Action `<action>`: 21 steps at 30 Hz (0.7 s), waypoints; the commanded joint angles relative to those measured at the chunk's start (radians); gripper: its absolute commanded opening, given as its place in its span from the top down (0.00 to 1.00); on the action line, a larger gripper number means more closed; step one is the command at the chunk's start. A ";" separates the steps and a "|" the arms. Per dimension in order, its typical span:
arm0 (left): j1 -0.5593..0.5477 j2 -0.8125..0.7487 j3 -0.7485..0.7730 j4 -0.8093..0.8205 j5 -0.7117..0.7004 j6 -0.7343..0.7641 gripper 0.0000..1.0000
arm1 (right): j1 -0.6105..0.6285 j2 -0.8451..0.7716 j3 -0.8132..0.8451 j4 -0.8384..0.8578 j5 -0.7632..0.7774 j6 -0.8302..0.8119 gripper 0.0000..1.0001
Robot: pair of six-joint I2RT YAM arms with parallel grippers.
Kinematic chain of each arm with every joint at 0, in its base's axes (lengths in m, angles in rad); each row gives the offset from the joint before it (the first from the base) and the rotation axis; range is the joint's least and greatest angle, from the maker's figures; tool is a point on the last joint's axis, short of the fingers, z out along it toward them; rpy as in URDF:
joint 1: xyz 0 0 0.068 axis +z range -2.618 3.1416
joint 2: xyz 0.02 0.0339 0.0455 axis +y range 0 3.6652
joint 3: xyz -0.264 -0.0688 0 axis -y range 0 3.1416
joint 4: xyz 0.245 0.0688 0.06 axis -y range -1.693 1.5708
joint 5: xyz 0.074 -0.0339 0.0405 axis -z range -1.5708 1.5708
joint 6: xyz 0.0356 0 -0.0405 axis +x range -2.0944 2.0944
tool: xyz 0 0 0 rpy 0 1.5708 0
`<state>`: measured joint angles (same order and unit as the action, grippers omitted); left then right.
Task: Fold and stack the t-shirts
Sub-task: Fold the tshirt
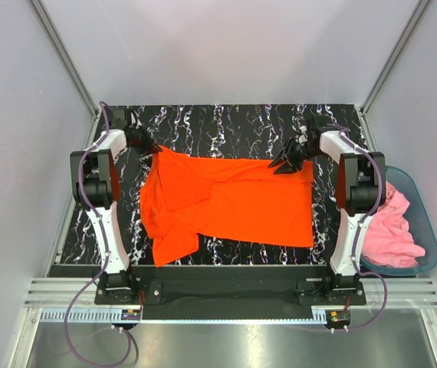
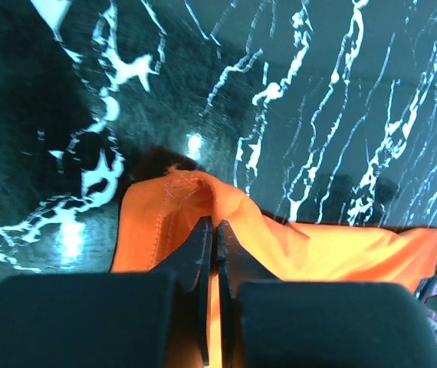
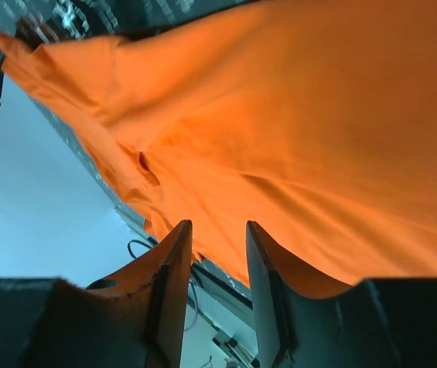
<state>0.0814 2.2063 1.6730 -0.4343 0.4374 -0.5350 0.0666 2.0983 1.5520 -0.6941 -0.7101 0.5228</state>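
The orange-red t-shirt [image 1: 234,203] lies spread over the black marbled table [image 1: 226,126], with its left part rumpled and folded over. My left gripper [image 1: 154,150] is at the shirt's far left corner. In the left wrist view this gripper [image 2: 212,226] is shut, pinching a raised fold of the orange cloth [image 2: 341,253]. My right gripper [image 1: 286,163] hovers at the shirt's far right edge. Its jaws [image 3: 218,228] stand open just above the orange cloth [image 3: 318,115], with nothing between them. The pink t-shirt [image 1: 396,228] lies bunched in a basket on the right.
The teal basket [image 1: 432,247] stands off the table's right edge, beside the right arm's base. Grey walls and metal frame posts close in the table at the back and both sides. Bare marbled surface shows behind the shirt.
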 commanded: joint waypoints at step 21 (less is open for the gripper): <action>0.049 -0.209 -0.125 0.085 -0.203 -0.045 0.47 | -0.139 0.013 0.092 -0.125 0.258 -0.070 0.53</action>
<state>0.1249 2.1483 1.5665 -0.3260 0.3012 -0.6163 -0.0662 2.1448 1.6157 -0.7753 -0.4900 0.4877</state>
